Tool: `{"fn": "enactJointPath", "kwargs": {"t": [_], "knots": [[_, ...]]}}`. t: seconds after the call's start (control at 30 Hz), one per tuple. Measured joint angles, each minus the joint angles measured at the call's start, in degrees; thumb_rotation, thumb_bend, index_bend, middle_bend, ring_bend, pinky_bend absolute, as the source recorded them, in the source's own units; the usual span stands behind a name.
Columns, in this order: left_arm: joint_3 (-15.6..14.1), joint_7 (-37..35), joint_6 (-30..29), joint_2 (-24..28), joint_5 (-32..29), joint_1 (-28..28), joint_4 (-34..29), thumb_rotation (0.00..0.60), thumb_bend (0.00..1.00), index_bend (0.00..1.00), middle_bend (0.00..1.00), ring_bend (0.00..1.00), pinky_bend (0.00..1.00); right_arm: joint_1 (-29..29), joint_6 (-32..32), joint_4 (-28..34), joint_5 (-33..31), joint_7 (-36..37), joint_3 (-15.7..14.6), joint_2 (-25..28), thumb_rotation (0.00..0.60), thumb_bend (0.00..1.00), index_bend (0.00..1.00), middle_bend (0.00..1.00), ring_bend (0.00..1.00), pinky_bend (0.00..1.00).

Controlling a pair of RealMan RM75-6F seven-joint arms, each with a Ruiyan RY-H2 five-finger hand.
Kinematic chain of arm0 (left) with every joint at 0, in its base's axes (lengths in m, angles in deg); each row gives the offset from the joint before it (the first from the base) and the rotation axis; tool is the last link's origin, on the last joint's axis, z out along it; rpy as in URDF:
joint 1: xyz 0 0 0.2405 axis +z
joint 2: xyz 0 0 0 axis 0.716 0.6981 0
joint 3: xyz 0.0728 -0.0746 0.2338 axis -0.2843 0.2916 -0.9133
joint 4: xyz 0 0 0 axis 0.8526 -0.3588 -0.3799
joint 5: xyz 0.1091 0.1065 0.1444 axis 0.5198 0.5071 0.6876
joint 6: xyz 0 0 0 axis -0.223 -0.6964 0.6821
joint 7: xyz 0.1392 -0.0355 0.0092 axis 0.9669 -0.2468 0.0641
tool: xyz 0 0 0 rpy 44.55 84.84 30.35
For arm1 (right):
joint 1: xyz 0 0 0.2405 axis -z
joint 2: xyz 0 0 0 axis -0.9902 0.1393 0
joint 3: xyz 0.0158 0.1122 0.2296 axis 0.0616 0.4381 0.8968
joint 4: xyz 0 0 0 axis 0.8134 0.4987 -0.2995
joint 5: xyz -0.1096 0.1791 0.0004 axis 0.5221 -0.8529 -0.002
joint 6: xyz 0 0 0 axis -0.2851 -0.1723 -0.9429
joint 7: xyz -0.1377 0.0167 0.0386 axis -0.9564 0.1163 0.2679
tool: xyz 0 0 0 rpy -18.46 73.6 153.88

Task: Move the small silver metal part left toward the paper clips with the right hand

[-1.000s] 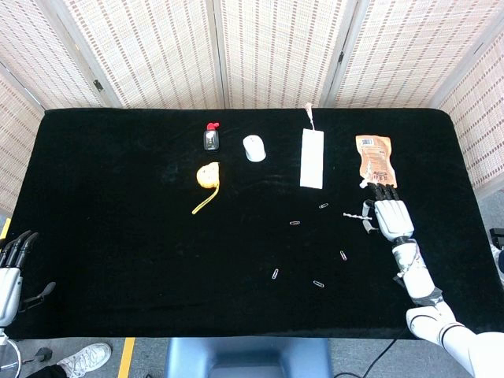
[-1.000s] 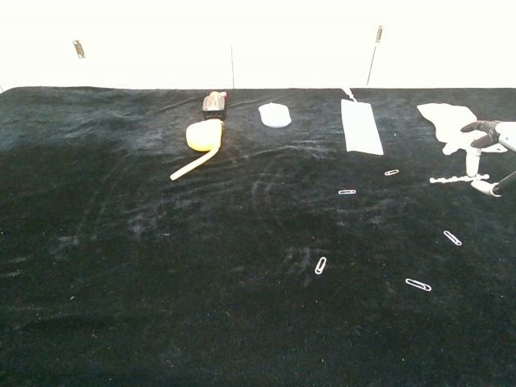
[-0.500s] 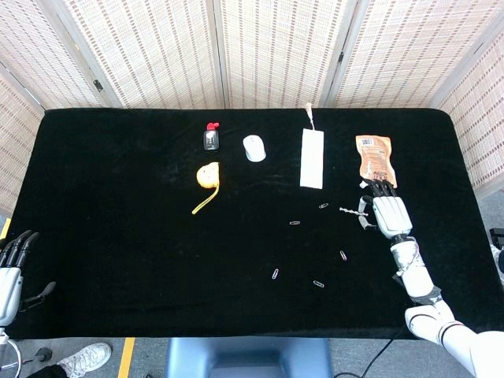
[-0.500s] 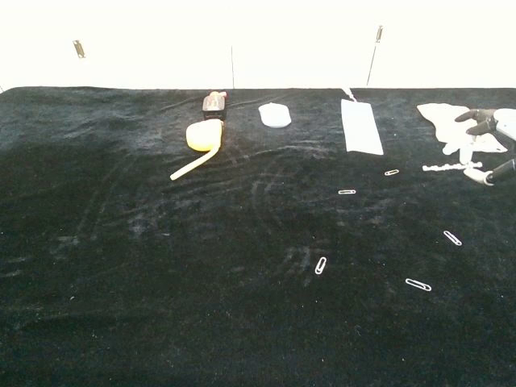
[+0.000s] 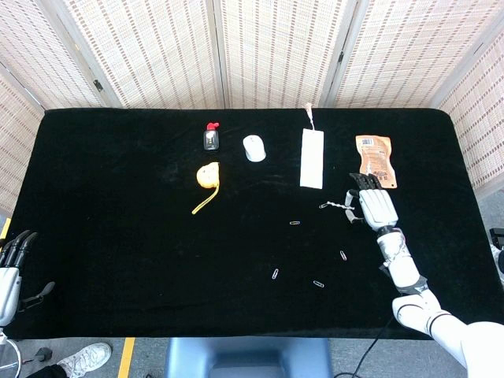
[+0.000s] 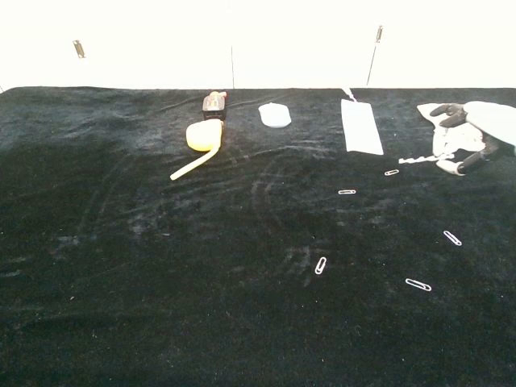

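The small silver metal part (image 5: 339, 205) (image 6: 419, 160) is a thin screw-like rod. My right hand (image 5: 372, 206) (image 6: 469, 137) pinches its right end, and its tip points left toward the nearest paper clip (image 5: 324, 206) (image 6: 392, 172). Other paper clips (image 5: 294, 223) (image 6: 347, 192) lie scattered on the black table (image 5: 118, 236), some nearer the front (image 5: 318, 283) (image 6: 418, 284). My left hand (image 5: 12, 272) rests off the table's front left corner, holding nothing, and shows only in the head view.
At the back lie an orange packet (image 5: 375, 160), a white strip (image 5: 313, 157) (image 6: 360, 126), a white oval object (image 5: 253, 147) (image 6: 274, 114), a yellow tape measure (image 5: 207, 177) (image 6: 201, 135) and a small red-capped bottle (image 5: 211, 137) (image 6: 213, 102).
My right hand has moved left and toward the back with the silver part, bringing its tip close to the nearest paper clip. The left hand has stayed put.
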State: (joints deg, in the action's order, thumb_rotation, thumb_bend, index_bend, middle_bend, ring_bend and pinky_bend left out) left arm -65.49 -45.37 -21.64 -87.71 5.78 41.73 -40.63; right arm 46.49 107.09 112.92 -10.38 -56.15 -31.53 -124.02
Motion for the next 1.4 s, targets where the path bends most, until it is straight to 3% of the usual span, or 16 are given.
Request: {"fn": "enactJointPath", "kwargs": {"t": [0.43,1.0,1.4], "knots": [[-0.11,-1.91,-0.74,0.54,0.79,0.36,0.36,0.6,0.28,0.01,0.09,0.13,0.06,-1.47,-1.62,-2.43,-0.95,0.37,0.37,-2.13,0.6,0.39,0.75,0.13,0.07,0.0],[0.32,-2.06,-0.32,0.63,-0.26,0.28,0.24,0.6,0.28,0.01,0.09,0.13,0.06,-0.47,5.37,8.01,4.39,1.84,-2.3,0.51,0.6,0.39,0.76,0.14,0.09,0.0],[0.02,-3.56,-2.8,0.63,0.31,1.94,0.22,0.6,0.28,0.01,0.09,0.13,0.06,-2.34,2.79,7.15,4.28,0.72,-2.74,-1.79,0.6,0.39,0.76,0.14,0.09,0.0]]}}
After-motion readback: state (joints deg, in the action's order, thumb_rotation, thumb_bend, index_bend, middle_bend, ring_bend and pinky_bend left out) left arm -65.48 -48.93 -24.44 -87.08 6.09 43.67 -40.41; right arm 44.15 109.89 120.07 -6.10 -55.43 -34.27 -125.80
